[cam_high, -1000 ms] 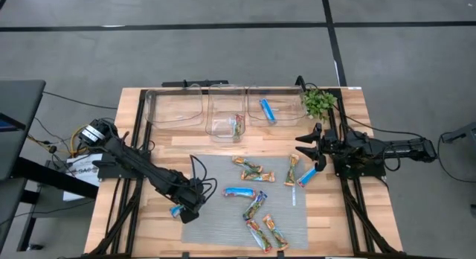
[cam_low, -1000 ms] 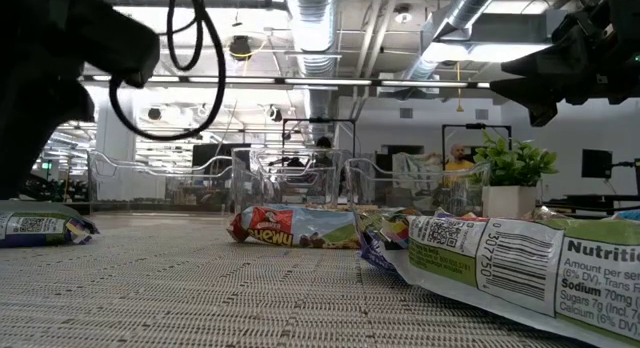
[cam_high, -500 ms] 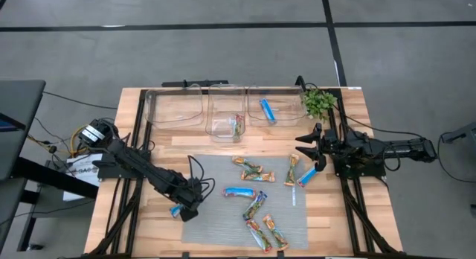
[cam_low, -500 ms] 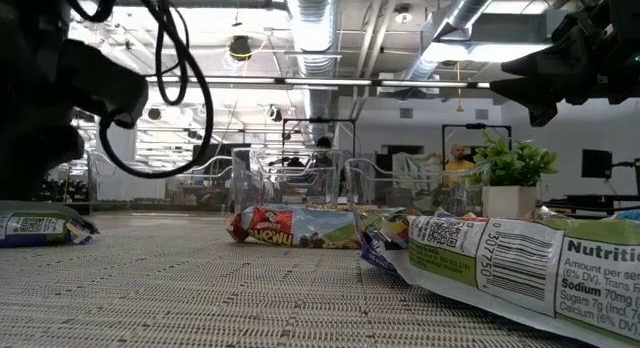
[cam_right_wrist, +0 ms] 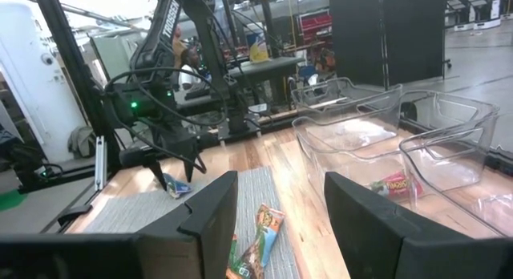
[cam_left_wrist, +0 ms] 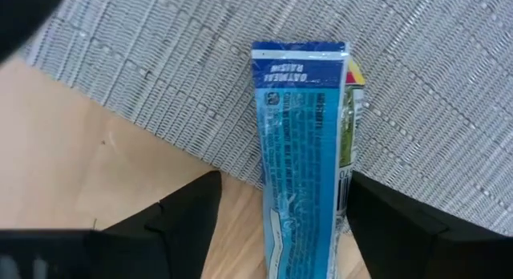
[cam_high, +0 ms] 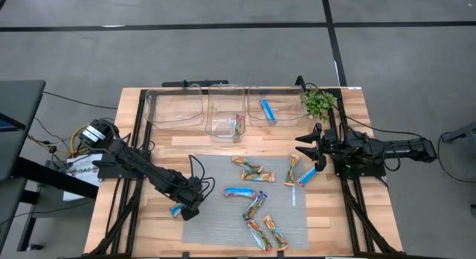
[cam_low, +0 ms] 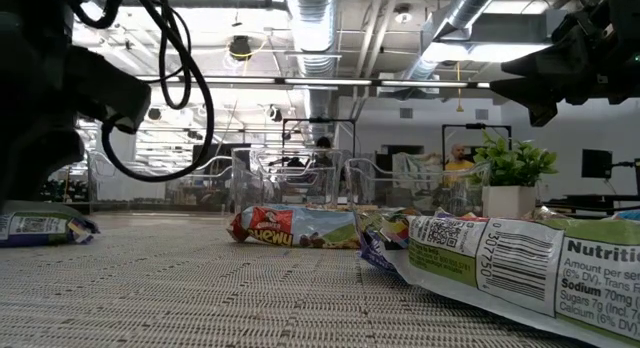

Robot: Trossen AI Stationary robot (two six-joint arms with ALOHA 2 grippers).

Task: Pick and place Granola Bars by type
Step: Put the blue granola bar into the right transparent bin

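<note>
Several granola bars lie on the grey mat (cam_high: 245,196): blue ones (cam_high: 239,192) (cam_high: 306,176) and mixed green/orange ones (cam_high: 251,170) (cam_high: 266,233). Another blue bar (cam_left_wrist: 300,151) lies flat across the mat's left edge, half on the wood (cam_high: 176,210). My left gripper (cam_high: 187,208) is low over it and open, one finger on either side of the bar's near end (cam_left_wrist: 284,239); I cannot tell whether they touch it. My right gripper (cam_high: 309,146) hangs open above the table, right of the mat (cam_right_wrist: 280,231). One mixed bar (cam_high: 236,126) lies in the middle bin and one blue bar (cam_high: 267,111) in the right bin.
Three clear bins (cam_high: 176,108) (cam_high: 227,114) (cam_high: 271,106) stand in a row at the far edge. A small green plant (cam_high: 318,101) sits at the far right corner, close to my right arm. Bare wood shows left of the mat (cam_high: 149,214). People stand far off in the room (cam_low: 457,156).
My left gripper has moved down a little, closer over the blue bar at the mat's edge. The bars have stayed in place.
</note>
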